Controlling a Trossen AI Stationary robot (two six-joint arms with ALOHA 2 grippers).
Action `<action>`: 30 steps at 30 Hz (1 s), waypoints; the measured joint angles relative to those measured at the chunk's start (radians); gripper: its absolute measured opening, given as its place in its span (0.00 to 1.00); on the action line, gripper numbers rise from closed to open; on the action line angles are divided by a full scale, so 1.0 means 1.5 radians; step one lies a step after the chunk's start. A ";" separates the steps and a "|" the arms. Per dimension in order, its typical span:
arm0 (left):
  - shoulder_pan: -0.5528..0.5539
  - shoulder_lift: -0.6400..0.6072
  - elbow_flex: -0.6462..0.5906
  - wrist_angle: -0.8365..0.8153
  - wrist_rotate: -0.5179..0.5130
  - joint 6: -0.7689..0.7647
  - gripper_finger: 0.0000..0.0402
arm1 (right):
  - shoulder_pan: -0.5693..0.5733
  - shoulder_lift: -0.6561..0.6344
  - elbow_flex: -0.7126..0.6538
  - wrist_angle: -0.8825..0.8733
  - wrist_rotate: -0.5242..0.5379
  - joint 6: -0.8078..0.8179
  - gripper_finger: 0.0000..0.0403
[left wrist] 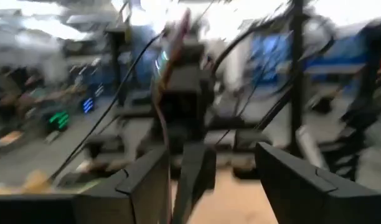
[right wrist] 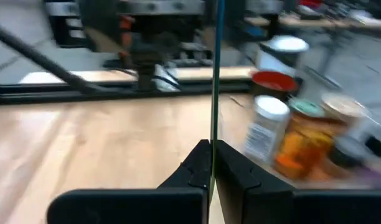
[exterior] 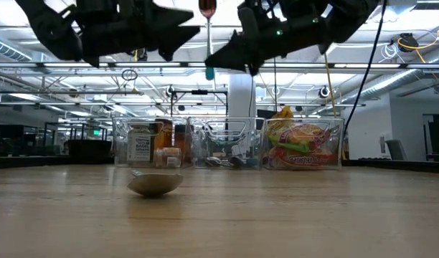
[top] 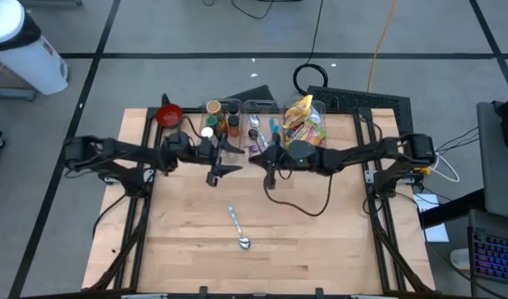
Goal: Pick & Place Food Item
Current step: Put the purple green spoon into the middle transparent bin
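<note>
One thin utensil clamped upright in right gripper; left gripper apart.

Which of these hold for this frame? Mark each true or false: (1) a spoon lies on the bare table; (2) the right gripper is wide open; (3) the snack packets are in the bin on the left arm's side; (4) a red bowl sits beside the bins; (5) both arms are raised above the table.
1. True: a metal spoon lies on the wooden table, in front of the bins.
2. False: the right gripper is shut on a thin utensil handle.
3. False: the snack packets fill the bin on the right arm's side.
4. True: the red bowl sits beside the spice jar bin.
5. True: in the low view both hang above the table; the left gripper is open.
</note>
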 joint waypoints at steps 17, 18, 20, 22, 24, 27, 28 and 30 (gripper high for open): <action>-0.016 -0.131 0.000 -0.380 -0.375 0.101 0.56 | -0.140 0.005 -0.062 -0.153 0.070 0.255 0.00; -0.016 -0.131 0.000 -0.385 -0.375 0.101 0.56 | -0.144 0.008 -0.062 -0.154 0.055 0.264 0.00; -0.016 -0.131 0.000 -0.380 -0.375 0.101 0.56 | -0.147 0.011 -0.062 -0.159 0.040 0.271 0.00; -0.016 -0.131 0.000 -0.378 -0.375 0.101 0.56 | -0.149 0.010 -0.062 -0.160 0.030 0.283 0.00; -0.016 -0.131 0.000 -0.378 -0.375 0.100 0.56 | -0.149 0.010 -0.062 -0.160 0.031 0.285 0.00; -0.016 -0.131 0.000 -0.376 -0.375 0.095 0.56 | -0.149 0.010 -0.062 -0.162 0.031 0.283 0.01; -0.016 -0.131 0.000 -0.376 -0.375 0.094 0.56 | -0.149 0.010 -0.062 -0.162 0.031 0.283 0.01; -0.016 -0.131 0.000 -0.376 -0.371 0.093 0.56 | -0.149 0.010 -0.062 -0.159 0.031 0.283 0.03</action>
